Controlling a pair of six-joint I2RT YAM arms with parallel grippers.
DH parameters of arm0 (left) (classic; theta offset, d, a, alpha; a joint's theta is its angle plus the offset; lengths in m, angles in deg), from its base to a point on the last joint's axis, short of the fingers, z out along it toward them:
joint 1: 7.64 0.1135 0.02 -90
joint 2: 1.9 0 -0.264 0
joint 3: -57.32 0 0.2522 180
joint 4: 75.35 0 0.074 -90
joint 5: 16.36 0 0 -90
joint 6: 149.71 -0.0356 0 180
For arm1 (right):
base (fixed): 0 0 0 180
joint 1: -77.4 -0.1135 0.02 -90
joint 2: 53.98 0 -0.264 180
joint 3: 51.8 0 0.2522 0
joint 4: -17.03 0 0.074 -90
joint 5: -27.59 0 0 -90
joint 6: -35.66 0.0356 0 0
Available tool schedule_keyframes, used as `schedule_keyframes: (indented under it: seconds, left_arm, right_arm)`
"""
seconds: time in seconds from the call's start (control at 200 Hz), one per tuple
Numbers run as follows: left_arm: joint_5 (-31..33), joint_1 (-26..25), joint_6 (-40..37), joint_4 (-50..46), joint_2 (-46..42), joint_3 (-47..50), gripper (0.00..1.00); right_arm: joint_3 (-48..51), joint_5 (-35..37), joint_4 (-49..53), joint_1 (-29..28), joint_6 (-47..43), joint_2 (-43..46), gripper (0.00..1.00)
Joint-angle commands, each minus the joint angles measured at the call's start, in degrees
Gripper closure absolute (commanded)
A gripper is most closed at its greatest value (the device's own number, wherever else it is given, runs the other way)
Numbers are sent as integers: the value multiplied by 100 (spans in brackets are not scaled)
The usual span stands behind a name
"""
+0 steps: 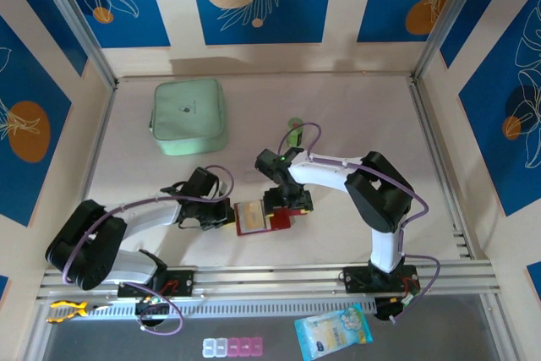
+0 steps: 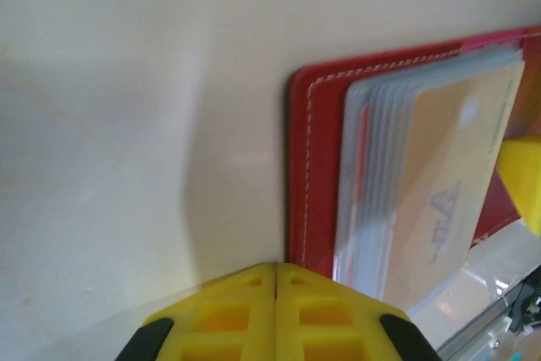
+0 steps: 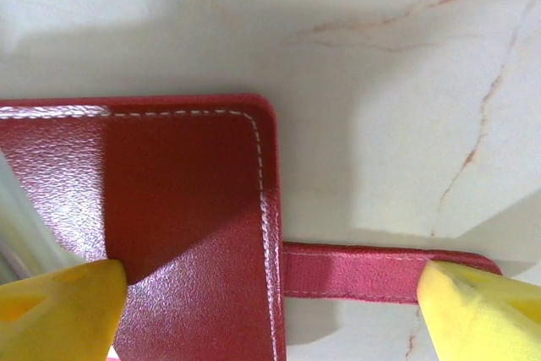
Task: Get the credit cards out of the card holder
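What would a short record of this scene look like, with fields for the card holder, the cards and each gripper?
card holder: lies open, clear sleeves showing
orange-tan card: inside the top sleeve, not yet out
left gripper: shut, tips at the holder's edge
right gripper: open, one finger over the holder, the other by the snap tab
mint-green case: far back, apart from the holder

The card holder is finished in grained red and edged with white stitching; its snap tab is a pinker red. The sleeves are greyish clear, and an orange-tan card bearing a grey logo is seen through them. The left gripper and right gripper are moulded in yellow. The table is cream, faintly veined in reddish brown. The zip case is mint green. The wall panels are printed blue with white line-drawn leaves and orange discs.
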Motion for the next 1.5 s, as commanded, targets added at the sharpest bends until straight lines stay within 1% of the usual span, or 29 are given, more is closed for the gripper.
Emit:
schedule_keyframes:
  seconds: [0.0,0.07,0.21,0.28,0.36,0.485,0.69,0.76,0.965,1.135,1.25,1.351,1.381,1.421,1.496]
  left_arm:
    - [109,-66,-182,-551,-104,-260,100]
    - [208,-67,-117,-609,-219,-320,100]
    - [718,-61,36,-896,-729,-440,98]
    - [794,-66,214,-860,-935,-471,98]
    - [741,-60,399,-640,-1019,-458,98]
    - [579,-63,569,-243,-811,-370,97]
    - [407,-84,656,-23,-640,-396,96]
    - [356,-96,682,37,-632,-409,96]
    - [409,-162,788,117,-535,-415,96]
    - [393,-316,816,220,-319,-475,97]
    - [335,-399,870,417,-169,-466,97]
    - [302,-467,864,456,-56,-484,99]
    - [303,-478,863,457,-37,-484,99]
    - [302,-502,856,445,-13,-475,99]
    - [342,-541,864,432,-10,-443,99]
  right_arm:
    - [257,-259,-34,-50,43,-73,11]
    - [227,-249,17,-98,113,-28,11]
    - [182,-259,87,-153,231,7,11]
    - [189,-268,110,-169,281,26,11]
    - [191,-255,164,-167,282,9,11]
    - [215,-232,246,-158,302,28,11]
    - [131,-291,225,-128,325,47,14]
    - [90,-282,197,-147,321,173,17]
    - [77,-244,-22,-181,305,674,18]
    - [109,-564,-398,-170,256,960,19]
    - [262,-974,-938,-179,332,1041,24]
    - [499,-1472,-1559,-182,427,1089,30]
    - [573,-1591,-1728,-182,466,1110,34]
    - [654,-1692,-1906,-183,509,1120,40]
    - [724,-1766,-2032,-182,537,1062,50]
